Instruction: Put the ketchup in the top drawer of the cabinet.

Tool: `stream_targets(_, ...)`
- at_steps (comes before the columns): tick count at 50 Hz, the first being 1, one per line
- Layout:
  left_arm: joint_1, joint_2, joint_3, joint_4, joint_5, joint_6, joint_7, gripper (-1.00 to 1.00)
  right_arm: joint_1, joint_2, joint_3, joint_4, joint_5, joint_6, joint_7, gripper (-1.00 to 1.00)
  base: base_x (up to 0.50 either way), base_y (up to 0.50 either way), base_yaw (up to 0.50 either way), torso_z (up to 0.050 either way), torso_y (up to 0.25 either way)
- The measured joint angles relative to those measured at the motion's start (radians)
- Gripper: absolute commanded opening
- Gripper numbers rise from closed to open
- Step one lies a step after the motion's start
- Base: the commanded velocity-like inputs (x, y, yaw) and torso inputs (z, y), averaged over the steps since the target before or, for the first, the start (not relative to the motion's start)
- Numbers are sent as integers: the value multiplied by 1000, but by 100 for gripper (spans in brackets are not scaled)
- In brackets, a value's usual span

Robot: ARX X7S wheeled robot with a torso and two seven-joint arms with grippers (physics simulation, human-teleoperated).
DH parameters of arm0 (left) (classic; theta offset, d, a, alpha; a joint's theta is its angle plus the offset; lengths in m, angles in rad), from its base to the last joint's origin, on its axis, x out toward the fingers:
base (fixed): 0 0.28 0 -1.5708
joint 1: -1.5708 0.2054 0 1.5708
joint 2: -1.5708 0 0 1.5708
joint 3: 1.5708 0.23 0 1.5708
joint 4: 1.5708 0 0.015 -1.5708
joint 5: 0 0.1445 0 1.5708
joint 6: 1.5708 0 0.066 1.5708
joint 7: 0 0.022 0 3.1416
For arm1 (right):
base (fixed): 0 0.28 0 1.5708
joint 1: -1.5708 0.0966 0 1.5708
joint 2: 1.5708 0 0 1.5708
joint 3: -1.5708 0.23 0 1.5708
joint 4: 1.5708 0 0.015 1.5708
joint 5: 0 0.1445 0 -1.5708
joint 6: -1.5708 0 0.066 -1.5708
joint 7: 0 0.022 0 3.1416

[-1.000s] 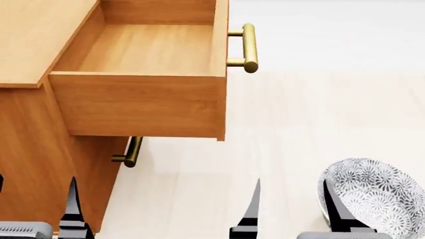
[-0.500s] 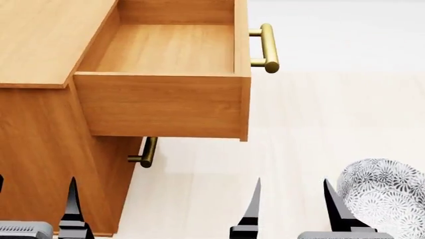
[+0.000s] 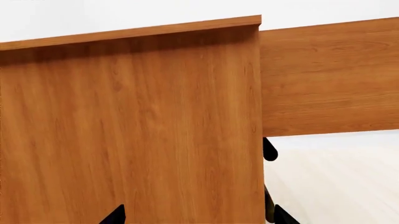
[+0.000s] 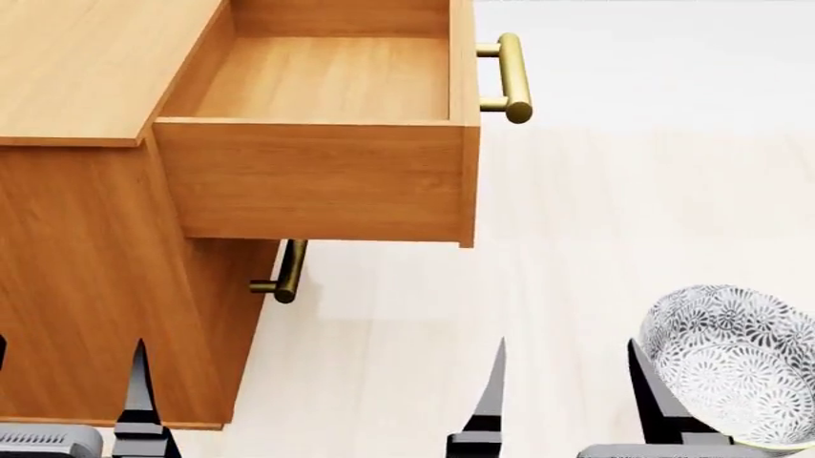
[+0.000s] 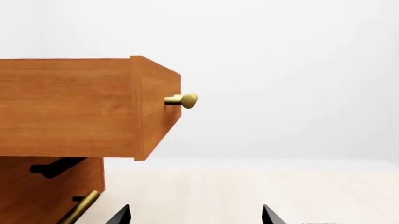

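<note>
Orange-brown wooden cabinet (image 4: 90,286) on a pale floor (image 4: 612,210), its top drawer (image 4: 324,176) pulled out; no ketchup visible. Patterned grey-white bowl (image 4: 732,358) beside the right gripper (image 4: 574,401), jaws apart; left gripper (image 4: 64,401) jaws apart

Only the gripper ends show. The right gripper (image 4: 570,396) has two slim black fingers (image 4: 488,401) tapering to sharp points, rising from a grey block. The left gripper (image 4: 64,396) shows one like black finger (image 4: 136,396) above a grey housing with a dark ribbed strip — perhaps a vent.
</note>
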Motion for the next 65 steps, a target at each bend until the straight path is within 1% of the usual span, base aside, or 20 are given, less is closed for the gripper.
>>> stream_targets(16,1,-8,8,1,1,2,-13,100,-37,83,72,1,19,-22,-15,100,0,0,0,0,0)
stream_targets(32,-11,-12,20,-8,3,-2,-23,100,-47,163,185,60,74,-53,-46,100,0,0,0,0,0)
stream_targets(48,-19,-15,32,-6,3,-10,-34,100,-41,221,281,126,136,-74,-81,100,0,0,0,0,0)
stream_targets(56,-22,-16,38,-4,5,-15,-42,100,-27,256,305,182,171,-96,-137,100,0,0,0,0,0)
stream_targets(65,-24,-17,46,0,9,-23,-52,100,-24,294,327,245,229,-134,-239,100,0,0,0,0,0)
